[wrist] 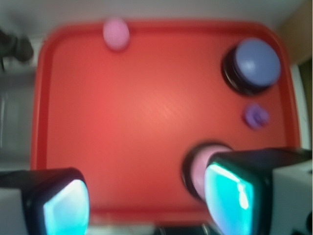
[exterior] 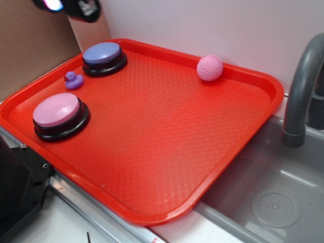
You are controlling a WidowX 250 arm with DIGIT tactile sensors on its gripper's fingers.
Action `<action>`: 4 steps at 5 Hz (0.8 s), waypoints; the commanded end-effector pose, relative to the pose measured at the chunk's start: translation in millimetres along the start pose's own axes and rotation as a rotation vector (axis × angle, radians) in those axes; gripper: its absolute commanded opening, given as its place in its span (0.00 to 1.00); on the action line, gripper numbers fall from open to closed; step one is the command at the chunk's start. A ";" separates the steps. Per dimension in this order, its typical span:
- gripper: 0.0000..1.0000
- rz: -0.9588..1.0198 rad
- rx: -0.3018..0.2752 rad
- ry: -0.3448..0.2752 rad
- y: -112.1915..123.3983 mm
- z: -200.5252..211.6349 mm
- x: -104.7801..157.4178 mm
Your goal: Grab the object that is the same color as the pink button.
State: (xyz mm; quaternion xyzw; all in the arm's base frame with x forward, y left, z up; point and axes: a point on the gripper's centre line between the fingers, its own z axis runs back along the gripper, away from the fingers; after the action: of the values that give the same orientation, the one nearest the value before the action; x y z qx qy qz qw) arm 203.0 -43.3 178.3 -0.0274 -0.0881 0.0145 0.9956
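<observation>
Tray (exterior: 167, 167) beside a sink (exterior: 273, 202) on its right, ball (exterior: 209, 68) at the tray's far edge, one button (exterior: 105, 58) at the far left corner, duck (exterior: 73, 80) just before it, another button (exterior: 60, 117) nearer on the left, faucet (exterior: 301, 86) behind the sink

The wrist view is blurred throughout. There, one finger (wrist: 234, 193) covers part of the pink button (wrist: 198, 169), and the frame's bottom edge cuts both fingers. In the exterior view, the gripper (exterior: 68, 7) is cropped by the top edge, its opening unreadable.
</observation>
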 end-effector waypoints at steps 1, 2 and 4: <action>1.00 0.015 0.024 -0.049 -12.8 -18.6 26.4; 1.00 0.015 0.024 -0.049 -12.8 -18.6 26.4; 1.00 0.041 0.062 -0.029 2.7 -58.2 31.1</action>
State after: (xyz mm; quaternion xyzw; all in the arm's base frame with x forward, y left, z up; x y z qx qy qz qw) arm 237.6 -45.6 114.3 0.0040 -0.0782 0.0366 0.9963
